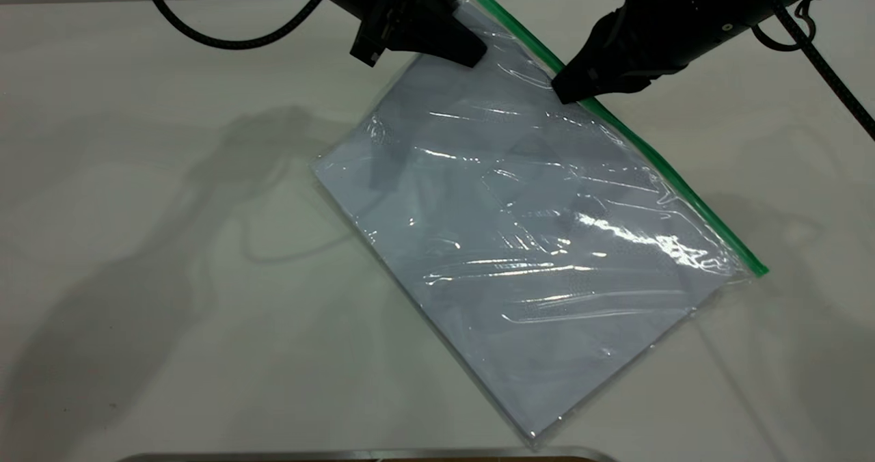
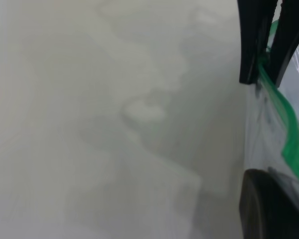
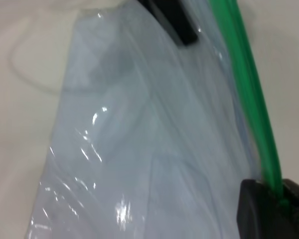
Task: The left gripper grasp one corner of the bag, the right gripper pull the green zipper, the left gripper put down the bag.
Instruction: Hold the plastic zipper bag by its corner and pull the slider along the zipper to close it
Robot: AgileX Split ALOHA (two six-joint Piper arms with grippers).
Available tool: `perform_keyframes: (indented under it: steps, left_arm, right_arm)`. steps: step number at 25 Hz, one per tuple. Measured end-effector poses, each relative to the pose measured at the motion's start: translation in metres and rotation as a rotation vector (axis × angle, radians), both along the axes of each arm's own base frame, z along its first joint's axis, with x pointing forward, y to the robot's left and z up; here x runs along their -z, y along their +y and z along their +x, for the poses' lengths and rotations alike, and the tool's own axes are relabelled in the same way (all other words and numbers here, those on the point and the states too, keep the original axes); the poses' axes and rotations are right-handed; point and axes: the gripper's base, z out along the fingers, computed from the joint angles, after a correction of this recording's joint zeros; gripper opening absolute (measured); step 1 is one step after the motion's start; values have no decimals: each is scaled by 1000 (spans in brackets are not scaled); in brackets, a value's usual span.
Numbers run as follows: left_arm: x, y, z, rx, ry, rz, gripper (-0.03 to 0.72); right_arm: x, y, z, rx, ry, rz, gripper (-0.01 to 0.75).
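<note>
the left claw (image 1: 472,55) pinches the bag (image 1: 519,243) at its far corner; the right claw (image 1: 564,89) is clamped on the green zipper (image 1: 656,151), bag slanting across the counter (image 1: 137,243).

Exterior looks steeply down; wrist views closely share the bag (image 1: 540,243).

Your bag (image 1: 533,243) lies askew on the desk (image 1: 171,243), one corner toward the near edge and the opposite corner raised at the far edge. The left pincer (image 1: 472,55) holds that far corner, and the right pincer (image 1: 564,89) sits just beside it on the zipper (image 1: 683,188), which runs along the bag's right-hand long side.
</note>
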Motion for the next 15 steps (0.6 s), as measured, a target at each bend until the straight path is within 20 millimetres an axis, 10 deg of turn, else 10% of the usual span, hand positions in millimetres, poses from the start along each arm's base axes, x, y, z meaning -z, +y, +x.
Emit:
perform_keyframes:
  steps: [15]
  left_arm:
    - [3,37,13,-72,32,40,53]
  right_arm:
    - [9,-10,-10,12,132,-125,47]
